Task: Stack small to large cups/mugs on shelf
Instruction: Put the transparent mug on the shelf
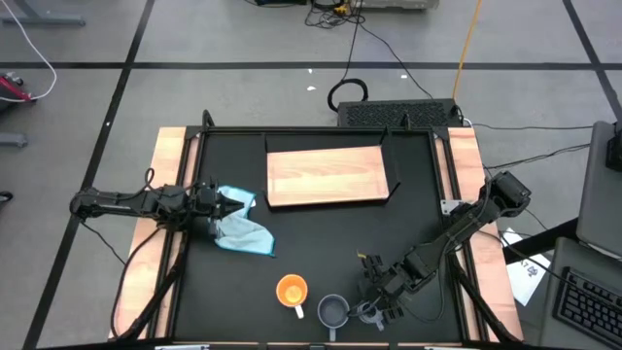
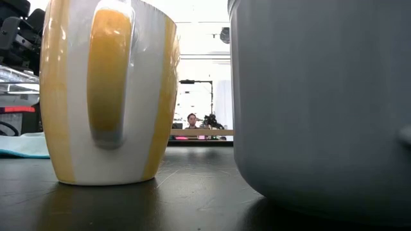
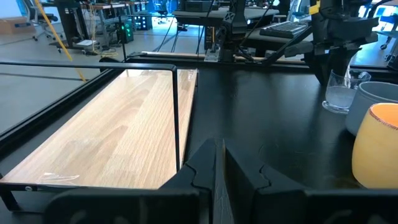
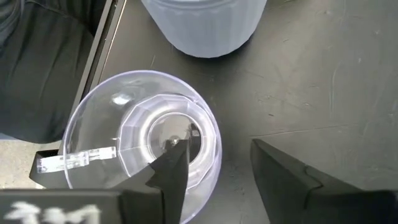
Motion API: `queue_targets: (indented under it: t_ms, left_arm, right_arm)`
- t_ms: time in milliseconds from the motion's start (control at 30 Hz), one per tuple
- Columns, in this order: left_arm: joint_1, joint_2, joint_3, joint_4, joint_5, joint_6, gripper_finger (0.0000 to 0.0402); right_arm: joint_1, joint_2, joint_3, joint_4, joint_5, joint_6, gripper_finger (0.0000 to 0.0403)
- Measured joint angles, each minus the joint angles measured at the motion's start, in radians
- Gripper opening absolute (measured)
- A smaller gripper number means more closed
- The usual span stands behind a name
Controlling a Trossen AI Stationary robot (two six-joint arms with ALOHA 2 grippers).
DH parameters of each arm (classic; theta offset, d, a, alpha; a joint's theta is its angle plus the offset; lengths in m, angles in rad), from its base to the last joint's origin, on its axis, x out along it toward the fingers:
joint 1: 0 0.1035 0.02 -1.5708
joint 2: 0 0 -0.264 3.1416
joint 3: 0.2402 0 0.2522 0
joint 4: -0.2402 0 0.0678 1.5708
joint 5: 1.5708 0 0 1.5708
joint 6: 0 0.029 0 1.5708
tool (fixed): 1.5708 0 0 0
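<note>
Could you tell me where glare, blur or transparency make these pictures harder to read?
Low view: the orange mug and grey-blue mug fill the picture, and bright room light behind them washes out the background. Left wrist view: the shelf shows a pale sheen. Right wrist view: the clear glass cup shows the table through its wall, with small highlights, so its rim is faint.

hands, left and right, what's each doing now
Left hand: shut, empty, by the cloth.
Right hand: open, one finger inside the clear glass cup.
</note>
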Motion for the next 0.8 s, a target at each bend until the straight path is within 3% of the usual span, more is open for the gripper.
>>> queue_targets:
  t_ms: [333,567,800]
  left_arm:
    - [0.0,0.0,0.0,0.0,0.0,0.0,0.0033]
    - [0.0,0.0,0.0,0.0,0.0,0.0,0.0033]
    - [0.0,0.0,0.0,0.0,0.0,0.0,0.0033]
  right_arm:
    - [-0.011,0.0,0.0,-0.001,0.003,0.014,0.0085]
    - [-0.032,-0.004,0.0,-0.001,0.004,0.013,0.001]
    - [-0.035,-0.042,0.0,0.001,0.059,-0.005,0.0003]
